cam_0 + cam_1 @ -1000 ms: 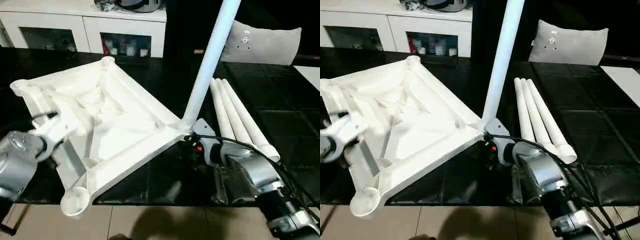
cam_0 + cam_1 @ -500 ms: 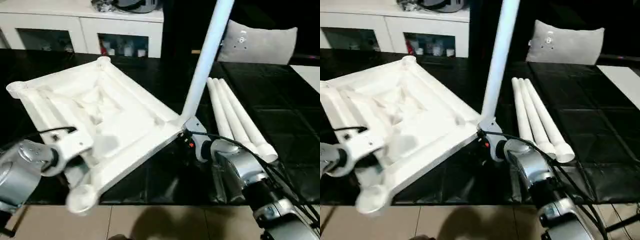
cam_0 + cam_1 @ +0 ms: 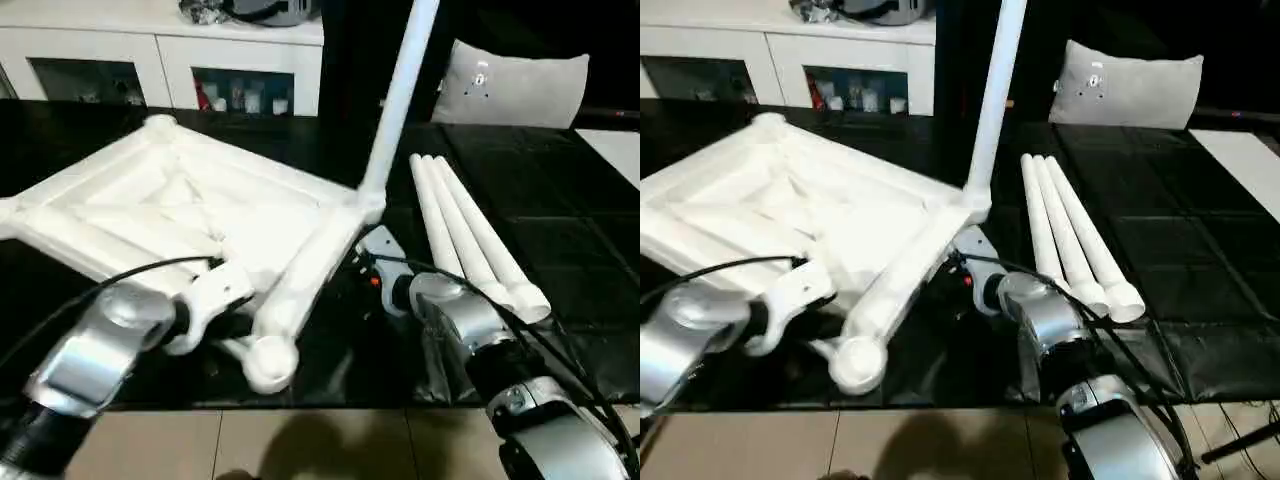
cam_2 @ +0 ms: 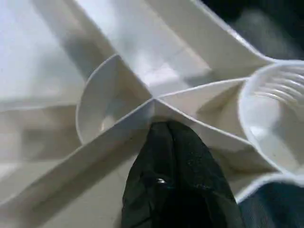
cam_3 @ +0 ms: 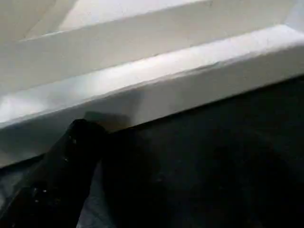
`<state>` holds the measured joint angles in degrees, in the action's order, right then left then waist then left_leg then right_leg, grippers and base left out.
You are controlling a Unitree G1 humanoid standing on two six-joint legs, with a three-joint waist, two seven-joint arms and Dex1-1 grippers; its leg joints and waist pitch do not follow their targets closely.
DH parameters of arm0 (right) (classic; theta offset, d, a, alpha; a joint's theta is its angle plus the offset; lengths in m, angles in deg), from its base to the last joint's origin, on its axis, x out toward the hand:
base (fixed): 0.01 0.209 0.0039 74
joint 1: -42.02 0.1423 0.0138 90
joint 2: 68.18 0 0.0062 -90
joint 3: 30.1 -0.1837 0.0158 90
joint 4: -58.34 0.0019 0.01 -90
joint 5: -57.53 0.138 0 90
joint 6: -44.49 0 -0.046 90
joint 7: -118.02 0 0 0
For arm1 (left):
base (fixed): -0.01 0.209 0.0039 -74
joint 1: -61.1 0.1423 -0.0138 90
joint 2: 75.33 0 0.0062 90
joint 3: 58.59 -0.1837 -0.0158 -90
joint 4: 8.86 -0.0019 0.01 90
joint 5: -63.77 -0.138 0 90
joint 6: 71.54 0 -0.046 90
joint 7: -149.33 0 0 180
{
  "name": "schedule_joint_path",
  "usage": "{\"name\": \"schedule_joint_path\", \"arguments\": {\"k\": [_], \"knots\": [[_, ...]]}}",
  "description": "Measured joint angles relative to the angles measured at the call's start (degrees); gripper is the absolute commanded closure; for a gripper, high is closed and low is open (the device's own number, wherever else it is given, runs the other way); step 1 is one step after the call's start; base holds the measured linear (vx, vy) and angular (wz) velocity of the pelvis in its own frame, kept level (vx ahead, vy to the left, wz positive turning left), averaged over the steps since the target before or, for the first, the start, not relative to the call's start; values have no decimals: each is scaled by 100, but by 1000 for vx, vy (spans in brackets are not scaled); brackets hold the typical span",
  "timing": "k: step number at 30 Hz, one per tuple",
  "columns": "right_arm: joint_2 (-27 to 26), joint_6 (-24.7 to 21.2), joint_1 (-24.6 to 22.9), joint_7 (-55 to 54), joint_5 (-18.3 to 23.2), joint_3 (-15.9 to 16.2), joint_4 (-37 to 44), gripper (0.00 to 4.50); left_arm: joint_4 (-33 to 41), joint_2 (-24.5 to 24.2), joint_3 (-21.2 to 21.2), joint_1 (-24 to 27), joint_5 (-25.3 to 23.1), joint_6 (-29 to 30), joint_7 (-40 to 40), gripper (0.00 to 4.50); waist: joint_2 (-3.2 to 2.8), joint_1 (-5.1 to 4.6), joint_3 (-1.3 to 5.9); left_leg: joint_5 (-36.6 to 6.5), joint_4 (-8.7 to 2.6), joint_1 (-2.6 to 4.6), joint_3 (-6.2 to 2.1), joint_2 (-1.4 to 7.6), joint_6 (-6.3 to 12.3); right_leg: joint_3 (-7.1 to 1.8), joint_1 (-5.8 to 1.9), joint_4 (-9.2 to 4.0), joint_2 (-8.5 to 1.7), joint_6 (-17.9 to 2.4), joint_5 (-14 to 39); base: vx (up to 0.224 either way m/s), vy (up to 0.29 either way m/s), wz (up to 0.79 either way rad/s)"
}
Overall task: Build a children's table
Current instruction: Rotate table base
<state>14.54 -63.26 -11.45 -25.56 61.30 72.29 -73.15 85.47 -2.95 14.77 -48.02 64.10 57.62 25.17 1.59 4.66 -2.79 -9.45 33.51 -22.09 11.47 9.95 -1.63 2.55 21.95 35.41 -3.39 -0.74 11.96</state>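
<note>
The white table top (image 3: 190,210) lies underside up and tilted on the black surface, ribs showing. One leg (image 3: 397,95) stands in its right corner socket and rises out of the picture. Three loose legs (image 3: 465,235) lie side by side to the right. My left gripper (image 3: 238,325) is at the near edge, beside the empty near corner socket (image 3: 268,362). The left wrist view has black fingers (image 4: 173,171) closed on a rib junction next to that socket (image 4: 278,118). My right gripper (image 3: 365,268) sits low under the corner with the leg, one finger (image 5: 71,156) below the rim (image 5: 166,85).
A grey-white pillow (image 3: 515,85) leans at the back right. White glass-door cabinets (image 3: 160,60) stand behind the black tiled surface (image 3: 570,210). The surface's front edge meets a beige tiled floor (image 3: 300,440). A white sheet edge (image 3: 618,150) shows at the far right.
The table top has swung round and flattened, its near corner moving right. My left gripper has travelled right along with that edge. The attached leg has shifted slightly. The right arm stays by the corner.
</note>
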Motion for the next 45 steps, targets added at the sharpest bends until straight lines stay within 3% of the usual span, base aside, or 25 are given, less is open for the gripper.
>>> {"name": "schedule_joint_path", "arguments": {"k": [12,18,24,25,28,35,39,42,45], "knots": [[252,356,54,-399,-169,-400,-278,0,-898,1270,-180,-370,-17,-747,-640,442,-8,2,-5,-1,4,-6,1,2,2,2,1,-3,0,-1,-2,0,0,0],[166,558,190,-670,-170,-584,-412,0,-1563,1640,-221,-665,-352,-1335,-1419,442,-9,-23,-6,0,3,-5,1,4,3,3,3,1,1,-1,-2,0,0,0],[30,446,206,-1175,-103,-817,6,0,-1764,1854,21,-777,-380,-1629,-1868,442,0,-10,-11,0,2,-23,1,4,4,6,17,-2,1,-1,-2,0,0,0],[-37,337,270,-1420,-83,-913,131,0,-1674,1867,80,-778,-277,-1692,-1824,416,0,14,-11,0,3,-24,1,4,4,5,17,-3,1,-1,-2,0,0,0],[13,-12,483,-1846,21,-1215,357,0,-1345,1852,126,-724,-95,-1764,-1697,402,1,63,-10,0,5,-21,2,3,4,5,13,-4,0,-1,-2,0,0,0],[219,-1630,650,-2562,23,-1670,674,0,-804,1549,330,-503,198,-1718,-1370,338,0,41,-11,1,7,-18,1,3,2,3,11,-1,0,7,-7,0,0,0],[282,-2173,648,-2876,42,-1878,989,0,-572,1368,330,-421,236,-1627,-1174,320,2,33,-11,4,2,-15,2,3,-3,3,12,1,1,10,-5,0,0,0],[335,-2564,639,-3051,34,-1931,1163,0,-547,1335,327,-367,240,-1535,-1099,278,2,35,-11,4,3,-16,2,3,-3,3,12,1,1,11,-5,0,0,0],[333,-2838,571,-3101,33,-1941,1361,0,-431,1292,320,-360,340,-1455,-1043,275,2,37,-11,4,3,-16,2,3,-4,2,12,1,1,12,-6,0,0,0]]}}
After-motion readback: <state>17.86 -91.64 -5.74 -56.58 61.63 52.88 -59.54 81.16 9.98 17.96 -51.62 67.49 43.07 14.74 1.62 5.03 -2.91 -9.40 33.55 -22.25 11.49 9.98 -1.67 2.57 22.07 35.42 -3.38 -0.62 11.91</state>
